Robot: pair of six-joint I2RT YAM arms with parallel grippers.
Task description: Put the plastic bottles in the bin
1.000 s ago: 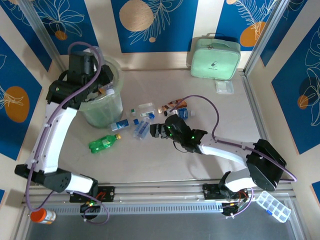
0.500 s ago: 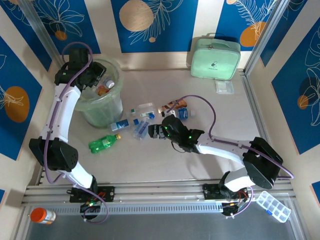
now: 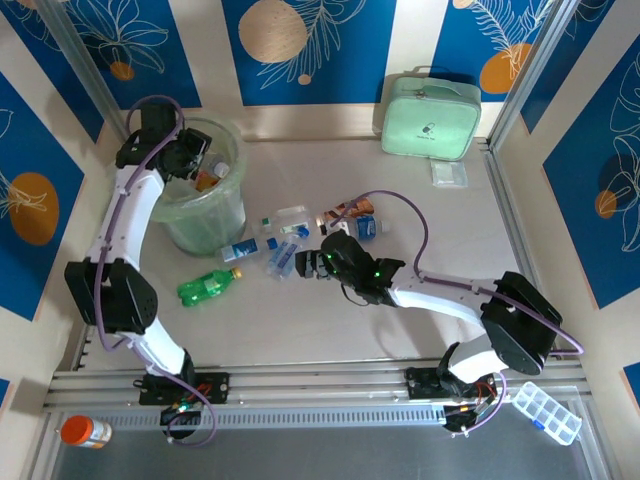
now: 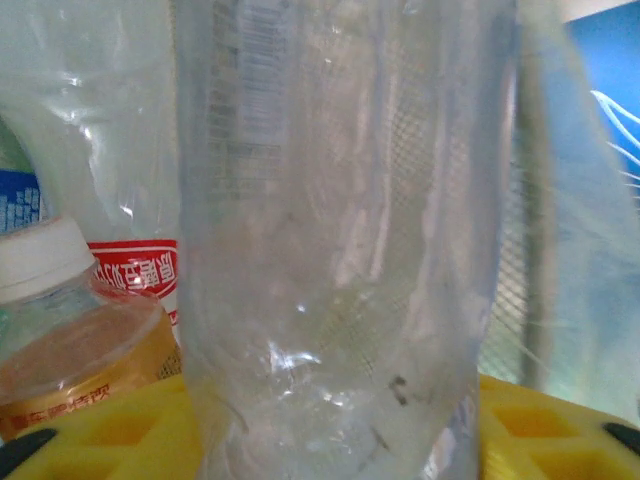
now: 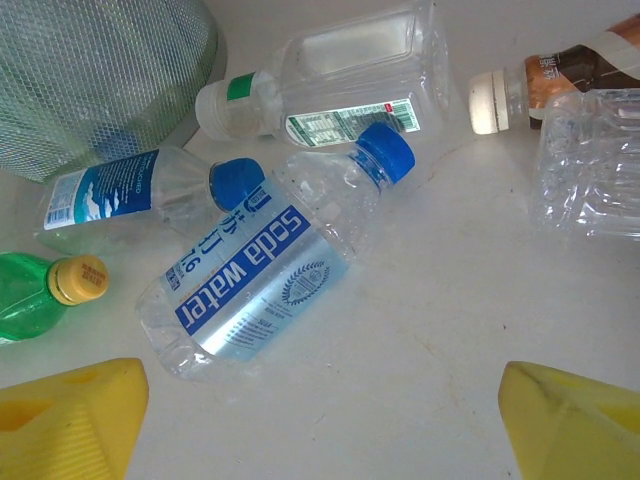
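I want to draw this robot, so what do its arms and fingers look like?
Both the left arm and right arm are white tubes with chunky black joints. A thin purple cable loops along each one. Tiny green lights glow near the right wrist. The fingers are bright yellow ridged blocks.

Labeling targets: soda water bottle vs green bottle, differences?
The soda water bottle is clear with a blue cap and blue label; the green bottle is green-tinted with a yellow cap. The soda water bottle lies straight ahead of the right end effector; the green bottle lies off to the side, nearer the bin. Both lie on their sides on the table.
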